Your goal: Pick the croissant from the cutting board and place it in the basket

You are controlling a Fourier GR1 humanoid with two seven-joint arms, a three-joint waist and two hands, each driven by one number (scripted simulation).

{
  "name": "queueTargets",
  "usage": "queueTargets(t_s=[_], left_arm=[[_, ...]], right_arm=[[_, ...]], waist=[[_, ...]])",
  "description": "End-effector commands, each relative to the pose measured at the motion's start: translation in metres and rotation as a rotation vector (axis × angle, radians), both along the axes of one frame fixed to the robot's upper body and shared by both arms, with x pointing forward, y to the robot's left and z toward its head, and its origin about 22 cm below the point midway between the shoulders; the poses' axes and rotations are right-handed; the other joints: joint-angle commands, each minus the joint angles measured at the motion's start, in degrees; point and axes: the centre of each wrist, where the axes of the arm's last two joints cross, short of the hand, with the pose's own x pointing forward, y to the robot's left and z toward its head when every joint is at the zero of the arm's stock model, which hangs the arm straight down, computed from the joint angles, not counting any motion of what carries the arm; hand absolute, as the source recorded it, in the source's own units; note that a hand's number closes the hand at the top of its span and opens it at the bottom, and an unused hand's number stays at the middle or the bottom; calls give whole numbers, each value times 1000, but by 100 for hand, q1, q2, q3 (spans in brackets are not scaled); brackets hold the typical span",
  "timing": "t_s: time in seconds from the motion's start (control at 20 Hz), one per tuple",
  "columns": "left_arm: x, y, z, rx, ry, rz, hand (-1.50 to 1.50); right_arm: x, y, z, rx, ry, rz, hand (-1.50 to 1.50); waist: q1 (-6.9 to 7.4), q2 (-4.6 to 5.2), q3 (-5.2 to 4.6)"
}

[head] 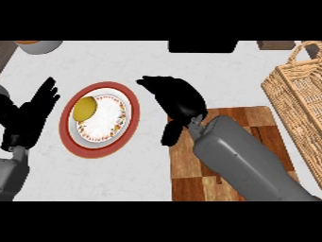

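My right hand point(179, 101) hangs mid-frame over the cutting board's point(261, 116) upper-left corner, and I can't tell its grip; my left hand point(25, 118) rests spread open at left.

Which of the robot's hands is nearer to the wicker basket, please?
Right: the right hand is over the cutting board, left of the basket; the left hand rests left of the plate.

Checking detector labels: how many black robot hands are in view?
2. The left hand rests open, fingers up, at the view's left beside the red-rimmed round plate; the right hand is over the upper-left corner of the checkered wooden cutting board. Neither is hidden.
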Motion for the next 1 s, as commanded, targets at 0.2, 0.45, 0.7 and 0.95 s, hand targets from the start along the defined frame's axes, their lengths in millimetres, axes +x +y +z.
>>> queueTargets(t_s=[0.2, 0.45, 0.7, 0.95], left_arm=[[4, 5, 4, 15, 11, 10, 0], [-2, 2, 6, 4, 10, 3, 0], [-6, 1, 0, -12, 10, 12, 0], [-8, 27, -3, -12, 1, 27, 0]], right_arm=[[32, 20, 103, -467, -118, -301, -150], [43, 17, 129, -582, 95, -272, -150], [56, -6, 152, -592, 228, -243, -150], [47, -43, 155, -459, 278, -194, -150]], waist=[[7, 16, 0], [-27, 3, 12], [-94, -4, 15], [-174, -1, 14]])
